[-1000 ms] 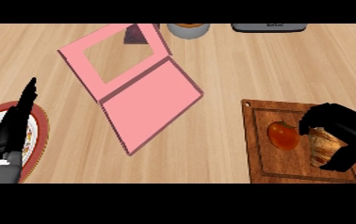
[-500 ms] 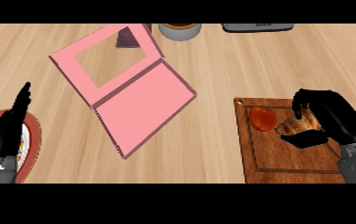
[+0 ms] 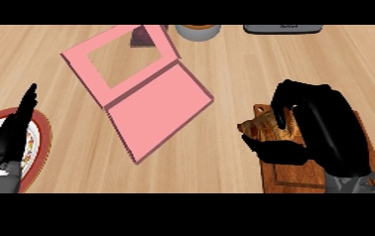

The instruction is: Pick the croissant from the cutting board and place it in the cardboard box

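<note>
Croissant in hand, heading for the box

My right hand (image 3: 322, 126) curls round the croissant (image 3: 265, 125); I carry it level toward the pink box (image 3: 157, 108), left hand (image 3: 16, 126) resting open.

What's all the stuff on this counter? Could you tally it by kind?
Pink boxes: 1
Cutting boards: 1
Croissants: 1
Plates: 1
Round containers at the far edge: 1
Dark flat things at the far edge: 1
Dark purple things behind the box lid: 1
Total: 7

A light wooden counter (image 3: 219, 61) carries an open pink cardboard box (image 3: 150, 101) at centre, a brown cutting board (image 3: 293, 173) at the right, a red-rimmed plate (image 3: 40, 146) at the left edge, and a grey-rimmed bowl (image 3: 198, 31) and dark flat device (image 3: 284, 29) at the far edge.
</note>
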Controlling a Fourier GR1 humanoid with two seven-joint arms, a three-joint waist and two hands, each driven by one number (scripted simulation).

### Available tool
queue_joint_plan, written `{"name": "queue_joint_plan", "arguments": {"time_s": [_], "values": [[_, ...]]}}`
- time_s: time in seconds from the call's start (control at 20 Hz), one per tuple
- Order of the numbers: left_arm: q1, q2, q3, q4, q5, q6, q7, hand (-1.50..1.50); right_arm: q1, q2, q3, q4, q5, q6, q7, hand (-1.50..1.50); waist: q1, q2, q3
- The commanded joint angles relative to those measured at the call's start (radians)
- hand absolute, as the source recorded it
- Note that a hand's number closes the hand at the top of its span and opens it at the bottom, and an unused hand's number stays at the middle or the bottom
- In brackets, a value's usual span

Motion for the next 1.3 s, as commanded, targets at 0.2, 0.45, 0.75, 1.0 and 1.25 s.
{"name": "queue_joint_plan", "arguments": {"time_s": [0.2,0.45,0.75,1.0,1.25], "values": [[-0.003,-0.006,-0.006,-0.049,-0.005,-0.027,0.029,0.00,-0.321,0.310,0.068,0.074,0.008,0.136,0.277,1.50,0.040,0.011,0.004],[-0.028,-0.033,-0.012,-0.003,-0.022,-0.021,0.005,0.00,-0.577,0.385,0.027,0.259,-0.061,0.086,0.412,1.50,0.041,0.013,0.003],[-0.093,-0.041,-0.015,0.027,-0.064,-0.002,0.030,0.00,-0.737,0.388,0.039,0.566,-0.195,-0.124,0.435,1.50,0.044,0.016,0.003],[-0.072,-0.021,0.018,0.036,-0.034,-0.049,-0.011,0.00,-0.792,0.389,0.036,0.861,-0.265,-0.309,0.281,1.50,0.053,0.019,0.003],[-0.080,-0.045,0.004,0.068,-0.049,-0.046,-0.054,0.00,-0.912,0.389,0.119,1.120,-0.352,-0.438,0.271,1.50,0.080,0.027,0.002]]}}
